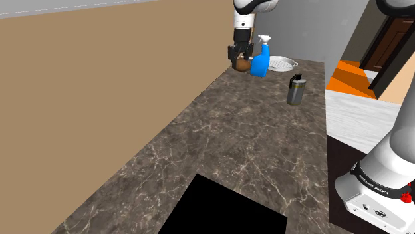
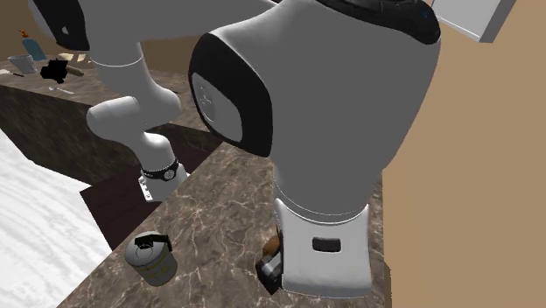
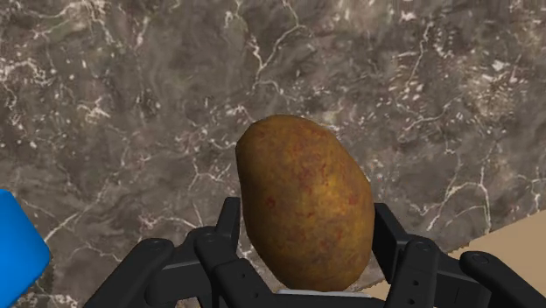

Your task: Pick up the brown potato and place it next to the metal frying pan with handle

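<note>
The black gripper (image 3: 306, 241) clasps the brown potato (image 3: 302, 206) between its two fingers, parted only by the tuber's width. Done well, the carry likely means a firm squeeze, a path clear of the blue spray bottle (image 1: 261, 61) just beside it at 3 o'clock in the shoulder view, and a set-down beside the white pan (image 1: 280, 64) beyond on the same bearing, not inside it. The potato stands on end, its far half projecting past the fingertips toward the dark marbled countertop (image 1: 219, 133). A grey canister (image 1: 294, 90) stands at 4 o'clock.
</note>
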`<state>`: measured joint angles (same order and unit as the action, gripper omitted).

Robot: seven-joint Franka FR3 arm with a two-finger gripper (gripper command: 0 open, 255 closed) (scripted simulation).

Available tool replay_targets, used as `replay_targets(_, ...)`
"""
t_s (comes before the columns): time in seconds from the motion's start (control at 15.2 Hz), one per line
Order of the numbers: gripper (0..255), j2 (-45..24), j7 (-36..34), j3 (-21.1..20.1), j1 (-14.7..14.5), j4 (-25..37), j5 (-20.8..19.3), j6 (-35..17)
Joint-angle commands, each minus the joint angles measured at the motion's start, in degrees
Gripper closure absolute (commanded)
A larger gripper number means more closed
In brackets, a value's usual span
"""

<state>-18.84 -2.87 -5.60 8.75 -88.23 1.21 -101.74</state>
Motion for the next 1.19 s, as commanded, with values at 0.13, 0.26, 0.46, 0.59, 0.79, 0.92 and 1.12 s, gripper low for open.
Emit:
replay_targets(0.13, 255, 1.2, 4.9, 1.7, 3.2, -1.6, 0.2, -0.2)
replay_targets(0.26, 255, 1.5, 7.3, 2.5, 4.8, -1.8, 0.2, -0.1)
replay_targets(0.46, 255, 1.4, 11.0, 3.9, 7.1, -1.7, 0.3, 0.1)
replay_targets(0.59, 255, 1.1, 13.4, 4.7, 8.7, -1.2, 0.3, 0.4)
replay_targets(0.79, 255, 0.2, 17.0, 6.0, 11.1, 0.2, 0.3, 0.9)
replay_targets(0.92, 255, -0.7, 19.4, 6.8, 12.6, 1.5, 0.4, 1.4)
replay_targets(1.12, 255, -2.4, 22.9, 8.0, 15.0, 4.0, 0.4, 2.3)
